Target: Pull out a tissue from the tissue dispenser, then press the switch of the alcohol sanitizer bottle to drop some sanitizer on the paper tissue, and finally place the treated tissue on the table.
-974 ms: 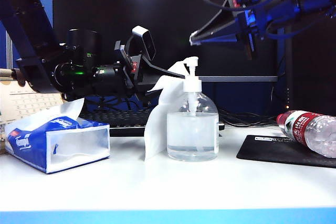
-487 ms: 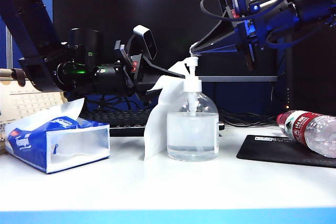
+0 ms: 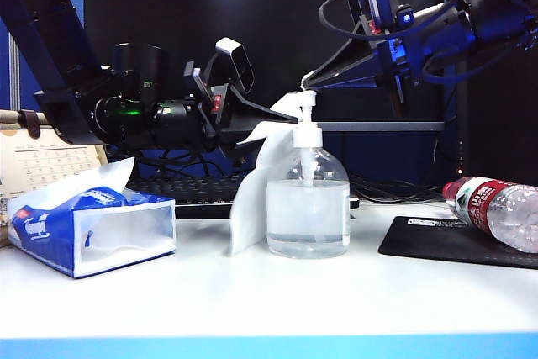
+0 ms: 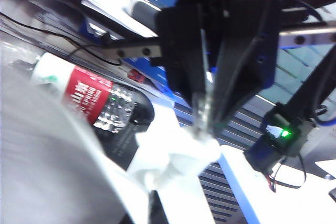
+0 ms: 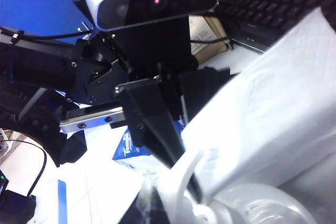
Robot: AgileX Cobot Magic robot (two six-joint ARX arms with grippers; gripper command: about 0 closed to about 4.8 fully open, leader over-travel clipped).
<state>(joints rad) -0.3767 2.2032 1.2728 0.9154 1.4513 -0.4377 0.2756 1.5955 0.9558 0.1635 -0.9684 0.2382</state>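
**Tissue held beside the pump, right gripper at the switch**

Nearest on the table (image 3: pixel 252 300) lies the tissue dispenser (image 3: pixel 92 229), at the left, white paper standing out of its slit. Behind it, near the middle, stands the alcohol sanitizer bottle (image 3: pixel 308 208). The tissue (image 3: pixel 252 191) hangs just beside the bottle on its left side, its lower end near the table. The left gripper (image 3: pixel 282 113) pinches the upper corner of the tissue, with its fingers pressed together. The right gripper (image 3: pixel 308 83), fingers pressed together and holding nothing, has its tip at the switch (image 3: pixel 307 115). A water bottle (image 3: pixel 496 208) lies at the right.
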